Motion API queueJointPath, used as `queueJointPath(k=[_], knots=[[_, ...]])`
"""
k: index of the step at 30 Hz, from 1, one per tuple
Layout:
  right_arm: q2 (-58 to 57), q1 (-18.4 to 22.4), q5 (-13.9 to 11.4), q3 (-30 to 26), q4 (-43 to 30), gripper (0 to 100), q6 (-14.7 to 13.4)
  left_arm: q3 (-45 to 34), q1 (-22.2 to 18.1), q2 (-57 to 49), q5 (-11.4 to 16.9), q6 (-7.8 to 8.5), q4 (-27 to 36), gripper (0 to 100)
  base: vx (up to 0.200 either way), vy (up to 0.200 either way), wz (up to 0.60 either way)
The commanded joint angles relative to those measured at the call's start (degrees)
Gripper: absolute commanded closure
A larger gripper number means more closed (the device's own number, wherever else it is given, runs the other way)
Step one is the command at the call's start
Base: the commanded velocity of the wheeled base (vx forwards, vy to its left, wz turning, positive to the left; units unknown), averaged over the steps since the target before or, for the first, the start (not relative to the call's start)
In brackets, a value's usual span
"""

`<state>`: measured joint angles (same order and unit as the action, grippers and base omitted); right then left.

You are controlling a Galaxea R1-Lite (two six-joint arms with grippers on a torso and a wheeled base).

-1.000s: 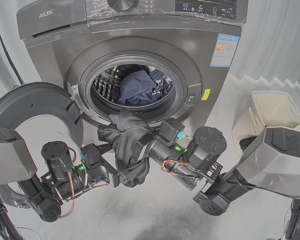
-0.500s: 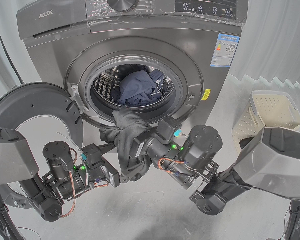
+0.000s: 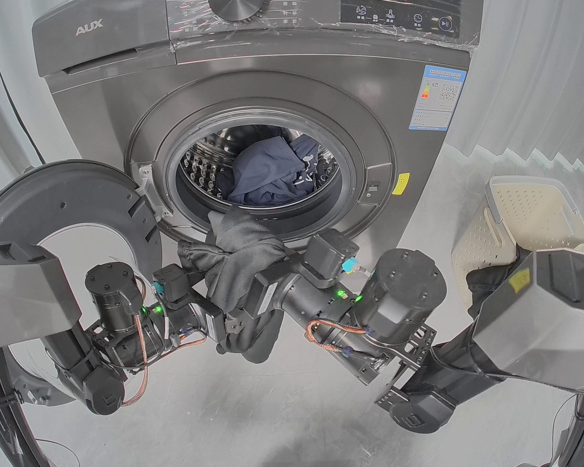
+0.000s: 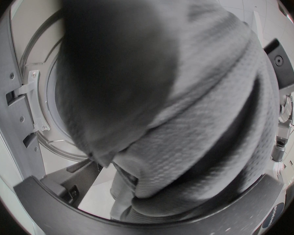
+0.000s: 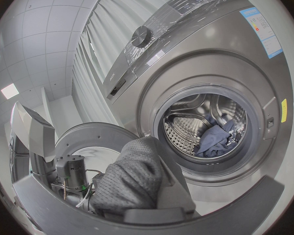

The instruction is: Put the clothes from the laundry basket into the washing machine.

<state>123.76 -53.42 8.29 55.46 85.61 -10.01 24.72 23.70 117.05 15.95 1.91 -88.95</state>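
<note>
1. The left tool (image 3: 217, 325) and right tool (image 3: 243, 316) are sitting close together below the washer (image 3: 370, 98) mouth, both at a dark grey garment (image 3: 240, 254), the left one open around it. The cloth is partly hiding them; the left is wide open, but I cannot tell how far the right is open or what grip either has.
2. The garment is hanging at the tools, between the two. Its top appears to be clear of the lower lip of the drum opening, and its tail is hanging toward the floor.
3. By my reading, the step in hand is feeding this garment into the drum, where navy clothes (image 3: 266, 170) are already lying.
4. The next move is calling for a lift and a push forward over the lip, so the tail is not left outside.
5. Both arms are angling inward from either side, wrists low. The door (image 3: 65, 209) is standing open on the left, and the basket (image 3: 532, 222) is standing on the right.
</note>
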Motion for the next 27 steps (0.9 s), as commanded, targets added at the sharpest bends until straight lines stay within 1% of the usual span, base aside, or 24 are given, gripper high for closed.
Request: queueJointPath(k=[1, 4, 5, 7, 11, 12, 15, 18, 23, 27], knots=[[-2.03, -0.63, 0.32, -2.63, 0.17, 100, -0.98, 1.73, -1.02, 1.69, -0.12, -0.6, -0.08, 0, 0.0, 0.0, 0.0], [-1.94, -1.07, 0.32, -3.51, 0.61, 100, -1.24, 2.0, -1.11, 1.6, -0.21, -0.77, -0.08, 0, 0.0, 0.0, 0.0], [-1.94, -1.16, 0.32, -3.51, 0.61, 100, -1.24, 2.0, -1.11, 1.6, -0.21, -0.77, -0.08, 100, 0.0, 0.0, 0.0], [-1.85, -1.51, 0.32, -3.42, 0.69, 100, -1.24, 1.82, -1.37, 1.25, -0.39, -0.77, -0.08, 100, 0.0, 0.0, 0.0], [-1.77, -0.37, 0.41, -3.25, 0.69, 100, -1.33, 2.0, -1.46, 1.16, -0.48, -0.86, -0.08, 100, 0.0, 0.0, 0.0], [-1.94, 1.21, 0.5, -3.51, 0.61, 100, -1.59, 2.44, -1.81, 0.9, -0.48, -1.04, -0.08, 100, 0.0, 0.0, 0.0], [-2.03, 4.11, 0.94, -4.21, 0.43, 100, -2.3, 3.58, -2.52, 0.37, -0.56, -1.74, -0.08, 100, 0.0, 0.0, 0.0], [-1.94, 5.87, 1.11, -5.71, 0.34, 100, -2.38, 4.11, -2.78, -1.48, -1.36, -2.44, 0.01, 100, 0.0, 0.0, 0.0], [-0.62, 6.22, 1.11, -7.91, 0.17, 100, -2.38, 4.28, -2.17, -3.76, -1.62, -2.53, 0.01, 100, 0.0, 0.0, 0.0], [1.92, 6.22, 0.94, -7.91, 0.61, 100, -2.38, 4.55, -1.29, -5.26, -1.79, -3.5, 0.01, 100, 0.0, 0.0, 0.0]])
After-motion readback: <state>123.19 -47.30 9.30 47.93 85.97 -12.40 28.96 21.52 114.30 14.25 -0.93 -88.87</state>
